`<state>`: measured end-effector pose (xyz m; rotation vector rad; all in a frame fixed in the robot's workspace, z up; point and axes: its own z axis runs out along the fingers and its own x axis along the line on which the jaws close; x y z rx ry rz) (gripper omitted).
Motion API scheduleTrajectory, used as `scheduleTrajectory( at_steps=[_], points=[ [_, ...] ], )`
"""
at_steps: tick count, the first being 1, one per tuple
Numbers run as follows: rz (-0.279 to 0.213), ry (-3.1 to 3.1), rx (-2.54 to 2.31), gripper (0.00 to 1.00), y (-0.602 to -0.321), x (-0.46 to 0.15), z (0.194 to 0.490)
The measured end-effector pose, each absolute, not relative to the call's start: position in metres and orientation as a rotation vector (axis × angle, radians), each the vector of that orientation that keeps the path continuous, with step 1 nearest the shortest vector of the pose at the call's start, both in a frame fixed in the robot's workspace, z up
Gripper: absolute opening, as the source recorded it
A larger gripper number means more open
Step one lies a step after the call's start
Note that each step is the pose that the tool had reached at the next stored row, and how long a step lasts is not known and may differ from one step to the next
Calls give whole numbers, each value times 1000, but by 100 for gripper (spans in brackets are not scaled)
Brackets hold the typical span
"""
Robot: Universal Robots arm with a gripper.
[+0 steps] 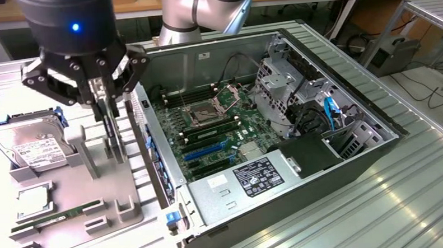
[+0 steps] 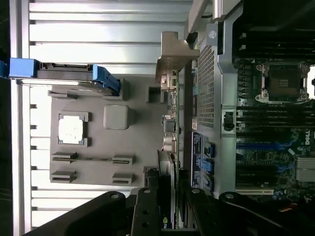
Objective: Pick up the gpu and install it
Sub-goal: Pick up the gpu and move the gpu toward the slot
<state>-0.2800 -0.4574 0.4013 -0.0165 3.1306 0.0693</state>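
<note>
Just outside the open computer case (image 1: 372, 151) (image 2: 216, 49), on the side toward the exterior view's left, the arm's gripper (image 1: 105, 109) (image 2: 168, 211) hangs over a grey parts tray (image 1: 135, 212) (image 2: 138, 147) with its fingers (image 1: 93, 99) clenched on the top edge of the gpu (image 1: 111, 134) (image 2: 170, 123). The dark card stands upright on its long edge, parallel to the case's near wall and just beside it. Its lower edge is down among the tray's grey upright holders, and whether it has cleared them cannot be told. From the wrist, the card appears edge-on directly under the gripper. The card's silver end bracket (image 2: 173, 54) is at the end farthest from the fingers. Farther from the case than the card, the tray also carries a hard drive (image 1: 36, 146) (image 2: 64, 73) in a blue carrier, a square processor chip (image 1: 32, 202) (image 2: 72, 129) and a slim green memory stick (image 1: 57, 215) (image 2: 93, 158). Inside the case, the motherboard (image 1: 214, 130) (image 2: 266, 147) lies exposed
</note>
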Motion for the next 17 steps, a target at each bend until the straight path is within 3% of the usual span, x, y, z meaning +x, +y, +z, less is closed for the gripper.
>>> scheduleTrajectory(
  at_steps=[7,17],
  points=[
    [84,3145,-18,26,-459,-247,434],
    [84,3156,-18,26,-459,-200,433]
  ],
)
